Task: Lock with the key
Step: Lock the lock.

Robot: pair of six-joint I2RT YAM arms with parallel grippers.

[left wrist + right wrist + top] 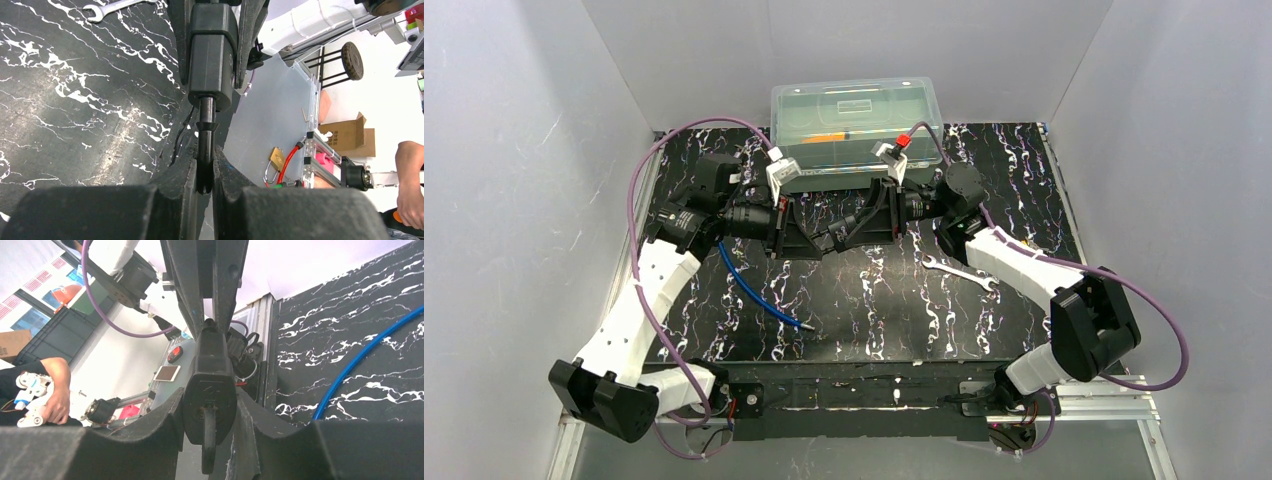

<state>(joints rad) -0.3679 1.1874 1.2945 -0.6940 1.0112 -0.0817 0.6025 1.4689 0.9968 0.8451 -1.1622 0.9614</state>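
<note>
The two grippers meet above the middle of the mat. My right gripper (851, 232) (210, 407) is shut on a small black lock block (210, 385) (212, 50). A thin dark piece (208, 445) sticks out of the slot in the block's near face; I cannot tell what it is. A black stem (206, 145) comes out of the block's other end. My left gripper (821, 240) (206, 172) is shut on that stem. A blue cable (754, 292) (360, 365) trails from under the left gripper across the mat. No silvery key shows; it is hidden or out of view.
A silver open-ended wrench (960, 272) (107, 7) lies on the black marbled mat (874, 310) right of centre. A clear lidded plastic box (856, 120) stands at the back. A small yellow padlock (276, 159) with a red cable shows off the mat to the right.
</note>
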